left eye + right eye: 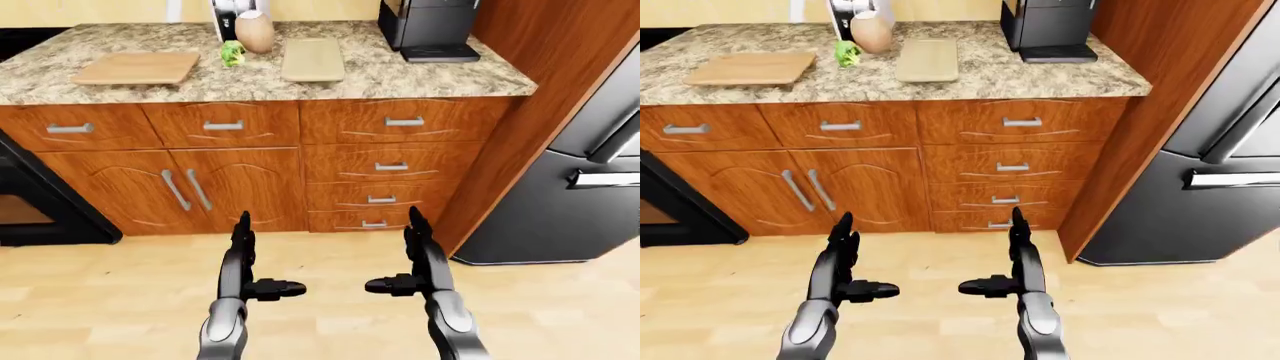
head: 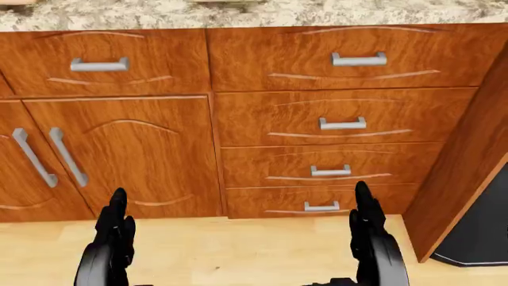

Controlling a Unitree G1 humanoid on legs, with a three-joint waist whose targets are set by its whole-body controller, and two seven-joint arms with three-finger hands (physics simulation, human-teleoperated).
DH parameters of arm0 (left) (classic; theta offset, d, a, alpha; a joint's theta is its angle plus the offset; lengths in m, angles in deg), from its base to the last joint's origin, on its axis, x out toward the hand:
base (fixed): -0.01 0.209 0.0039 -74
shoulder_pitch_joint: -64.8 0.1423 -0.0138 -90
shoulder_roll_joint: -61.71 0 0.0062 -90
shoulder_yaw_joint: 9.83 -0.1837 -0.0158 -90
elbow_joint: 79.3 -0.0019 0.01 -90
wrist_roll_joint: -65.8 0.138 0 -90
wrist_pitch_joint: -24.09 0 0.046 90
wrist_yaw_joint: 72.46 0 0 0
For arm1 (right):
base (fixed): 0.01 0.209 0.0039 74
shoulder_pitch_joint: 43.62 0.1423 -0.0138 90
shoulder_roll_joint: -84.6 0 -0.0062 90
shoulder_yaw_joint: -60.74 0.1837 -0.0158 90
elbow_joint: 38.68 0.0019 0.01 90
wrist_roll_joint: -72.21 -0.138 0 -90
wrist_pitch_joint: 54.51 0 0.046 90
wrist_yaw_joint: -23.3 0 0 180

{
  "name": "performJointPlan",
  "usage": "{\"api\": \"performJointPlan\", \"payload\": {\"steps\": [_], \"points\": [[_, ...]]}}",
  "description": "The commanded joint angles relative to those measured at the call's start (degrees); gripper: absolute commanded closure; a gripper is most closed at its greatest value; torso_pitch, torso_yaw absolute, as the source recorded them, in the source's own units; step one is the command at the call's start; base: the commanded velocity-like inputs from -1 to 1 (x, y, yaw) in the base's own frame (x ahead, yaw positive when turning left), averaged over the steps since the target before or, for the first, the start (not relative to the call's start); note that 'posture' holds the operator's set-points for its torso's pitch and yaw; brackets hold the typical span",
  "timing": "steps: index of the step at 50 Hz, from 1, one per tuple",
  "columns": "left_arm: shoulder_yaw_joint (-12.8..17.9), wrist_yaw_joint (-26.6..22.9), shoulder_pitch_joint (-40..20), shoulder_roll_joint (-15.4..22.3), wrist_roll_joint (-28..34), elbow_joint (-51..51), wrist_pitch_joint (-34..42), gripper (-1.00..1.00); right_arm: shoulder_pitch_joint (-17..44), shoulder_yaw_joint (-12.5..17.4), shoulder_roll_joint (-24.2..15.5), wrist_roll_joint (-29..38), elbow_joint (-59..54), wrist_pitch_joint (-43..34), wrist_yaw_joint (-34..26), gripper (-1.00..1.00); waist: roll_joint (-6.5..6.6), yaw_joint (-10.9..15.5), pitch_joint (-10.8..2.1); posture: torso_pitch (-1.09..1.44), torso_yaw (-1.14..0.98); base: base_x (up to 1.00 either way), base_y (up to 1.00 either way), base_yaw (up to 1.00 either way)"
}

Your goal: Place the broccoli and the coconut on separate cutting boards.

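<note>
Bright even light, sharp renders, soft faint shadows, no glare

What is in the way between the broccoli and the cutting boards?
Nothing visible. In the left-eye view the broccoli lies on bare counter between the two cutting boards, with the coconut just up and right of it, not across either path. Both hands hang empty, low by the cabinets.

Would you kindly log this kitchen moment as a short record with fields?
broccoli: on the counter, between the two boards, on neither
coconut: on the counter beside the broccoli, toward the wall
left board: darker wood, bare
right board: paler, bare
left hand: open, empty, low over the floor
right hand: open, empty, low over the floor
task status: neither item placed yet
</note>
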Motion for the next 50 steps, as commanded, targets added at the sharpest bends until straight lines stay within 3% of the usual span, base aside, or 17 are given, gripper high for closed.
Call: {"api": "performJointPlan", "payload": {"steps": [1, 3, 5, 7, 12, 25, 37, 38, 40, 43, 45, 50], "points": [[-0.08, -0.01, -2.3, 0.2, -0.23, 6.34, -1.67, -1.0, 0.25, 0.75, -0.39, -0.59, 8.02, 2.63, 0.27, -1.0, -0.45, -0.12, -0.05, 0.0, 0.0, 0.0, 0.0, 0.0], [0.14, 0.19, -2.65, 0.35, -0.08, 7.26, -0.75, -1.0, -0.23, 0.99, -0.38, -1.1, 10.07, 2.19, -0.1, -1.0, -0.04, 0.19, -3.62, 0.0, 0.0, 0.0, 0.0, 0.0], [-0.06, 0.29, -2.93, 0.44, 0.68, 7.5, -0.2, -1.0, -0.23, 0.98, -0.35, -0.99, 13.22, -0.43, 0.15, -1.0, -0.53, 0.21, -1.01, 0.0, 0.0, 0.0, 0.0, 0.0], [0.05, 0.29, -3.5, 0.7, 1.11, 9.51, 1.63, -1.0, -0.67, 0.84, -0.36, -0.84, 12.53, 1.24, -0.39, -1.0, -0.51, 0.26, -3.9, 0.0, 0.0, 0.0, 0.0, 0.0], [0.41, 0.15, -4.43, 0.91, 1.67, 13.27, 5.3, -1.0, -0.88, 1.14, -0.59, -0.52, 15.25, -0.35, -0.75, -1.0, -0.43, 0.31, -4.55, 0.0, 0.0, 0.0, 0.0, 0.0], [2.77, -0.21, -12.58, 3.14, 2.17, 23.67, 17.79, -1.0, 3.49, 3.07, -1.83, -0.62, 29.1, -12.47, -2.26, -1.0, -0.27, 0.44, -5.38, 0.0, 0.0, 0.0, 0.0, 0.0], [4.64, -0.18, -23.27, 6.41, 1.46, 28.32, 27.65, -1.0, 12.07, 4.68, -3.8, -1.9, 37.27, -24.18, -1.77, -1.0, -0.27, 0.4, -4.84, 0.0, 0.0, 0.0, 0.0, 0.0], [4.7, -0.41, -24.1, 6.8, 1.38, 28.69, 28.39, -1.0, 12.89, 4.86, -4.1, -2.16, 38.28, -25.55, -1.71, -1.0, 0.15, 0.37, -5.67, 0.0, 0.0, 0.0, 0.09, 0.0], [5.6, -0.44, -25.8, 7.81, 1.28, 29.33, 29.97, -1.0, 14.05, 4.94, -4.76, -2.12, 39.03, -26.63, -1.69, -1.0, 0.12, 0.32, -4.71, 0.0, 0.0, 0.0, 0.21, 0.0], [6.17, -0.67, -27.34, 8.85, 0.99, 30.42, 31.82, -1.0, 16.3, 6.11, -5.5, -3.15, 40.02, -28.78, -1.32, -1.0, -1.64, 0.09, -4.3, 0.0, 0.0, 0.0, 0.34, 0.0], [6.27, -0.77, -27.84, 9.28, 1.02, 30.58, 32.34, -1.0, 16.73, 6.47, -5.59, -3.63, 39.71, -28.18, -0.95, -1.0, -1.39, 0.05, -4.55, 0.0, 0.0, 0.0, 0.34, 0.0], [6.77, -1.04, -28.26, 9.96, 0.92, 32.68, 34.12, -1.0, 17.23, 6.89, -6.38, -4.31, 41.93, -29.99, -0.47, -1.0, 1.39, -0.45, -3.46, 0.0, 0.0, 0.0, 0.45, 0.0]]}}
